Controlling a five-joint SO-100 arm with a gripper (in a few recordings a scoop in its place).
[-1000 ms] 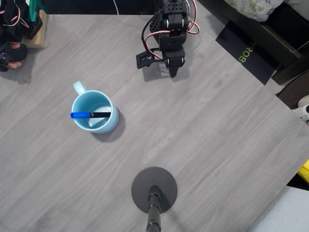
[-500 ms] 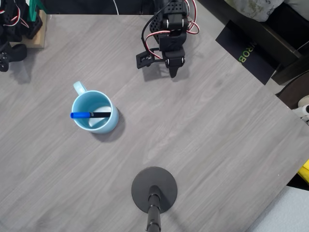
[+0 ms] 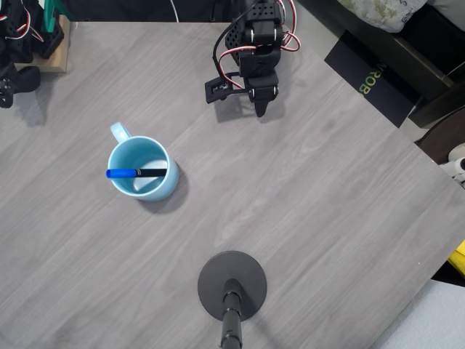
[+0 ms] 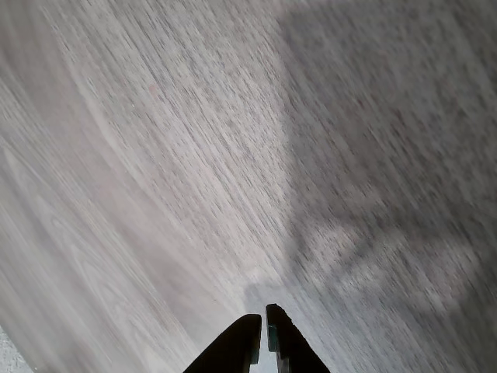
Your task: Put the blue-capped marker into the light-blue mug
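overhead: bright, even, sharp, soft shadows | wrist: table (image 4: pixel 155 155) grain smeared, dark shadow at right

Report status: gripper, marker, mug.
Gripper shut, empty, parked at the table's far edge. Blue-capped marker lies across the light-blue mug's rim. Nothing in the way; black stand base off to the side.

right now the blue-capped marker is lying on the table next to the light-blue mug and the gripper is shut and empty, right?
Not quite. In the overhead view the blue-capped marker lies across the light-blue mug, not on the table beside it. The rest holds: the gripper is shut and empty in the wrist view.
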